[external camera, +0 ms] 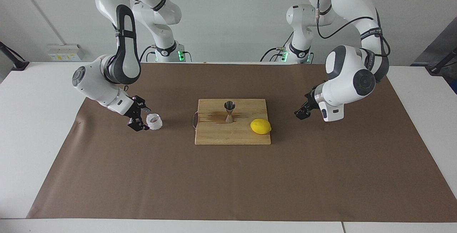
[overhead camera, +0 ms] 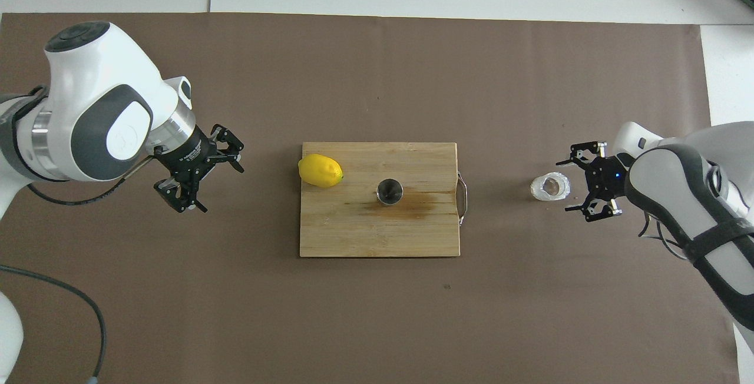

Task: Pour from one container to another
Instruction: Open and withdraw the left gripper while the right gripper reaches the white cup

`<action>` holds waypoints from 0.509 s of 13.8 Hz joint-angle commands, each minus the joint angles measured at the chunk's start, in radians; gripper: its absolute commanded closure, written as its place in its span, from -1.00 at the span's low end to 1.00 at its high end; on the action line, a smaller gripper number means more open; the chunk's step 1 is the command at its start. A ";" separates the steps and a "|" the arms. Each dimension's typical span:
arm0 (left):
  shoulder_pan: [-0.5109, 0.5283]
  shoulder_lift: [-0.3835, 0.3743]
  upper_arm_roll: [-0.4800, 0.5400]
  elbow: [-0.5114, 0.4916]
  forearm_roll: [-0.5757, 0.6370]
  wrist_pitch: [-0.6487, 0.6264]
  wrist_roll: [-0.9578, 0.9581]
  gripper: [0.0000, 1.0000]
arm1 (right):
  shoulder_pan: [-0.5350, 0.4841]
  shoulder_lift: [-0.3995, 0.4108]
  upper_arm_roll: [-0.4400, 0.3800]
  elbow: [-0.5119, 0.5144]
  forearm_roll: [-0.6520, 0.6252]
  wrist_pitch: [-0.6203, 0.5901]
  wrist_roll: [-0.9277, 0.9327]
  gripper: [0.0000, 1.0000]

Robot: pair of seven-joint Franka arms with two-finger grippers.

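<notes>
Standing upright on the wooden cutting board (external camera: 232, 133), near its middle: one metal jigger (external camera: 229, 111), hourglass-shaped, open mouth up. A darker stain marks the board beside its foot.

Glass cup (external camera: 154, 121): small, squat, whitish and textured, upright on the brown table cover (external camera: 228, 183), off the board toward the right arm's end of the table.

Right gripper (external camera: 140, 117): low over the cover, just beside the cup on the side away from the board, fingers spread wide and pointing at the cup. It grips nothing; whether a fingertip touches the glass cannot be told.

Left gripper (overhead camera: 197, 175): over bare cover, well apart from the board's nearest edge, toward the left arm's end of the table. Fingers spread wide, nothing between them.

Lemon (external camera: 260, 126): yellow, lying on the board's corner closest to the left gripper, apart from it.

Board handle (overhead camera: 463, 198): thin metal loop on the board edge that faces the cup and the right gripper.
</notes>
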 commanded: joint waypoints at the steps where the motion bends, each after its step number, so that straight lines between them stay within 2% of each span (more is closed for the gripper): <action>1: 0.056 -0.005 -0.003 0.045 0.023 -0.093 0.165 -1.00 | -0.016 0.025 0.009 0.000 0.053 0.004 -0.052 -1.00; 3: 0.104 -0.011 -0.005 0.060 0.024 -0.116 0.311 -1.00 | -0.012 0.033 0.009 -0.015 0.101 0.007 -0.090 -1.00; 5: 0.107 0.003 -0.003 0.116 0.045 -0.175 0.344 -1.00 | -0.008 0.033 0.009 -0.021 0.110 0.009 -0.093 -1.00; 7: 0.089 0.006 -0.011 0.173 0.142 -0.215 0.438 -1.00 | -0.002 0.033 0.009 -0.024 0.119 0.009 -0.093 -1.00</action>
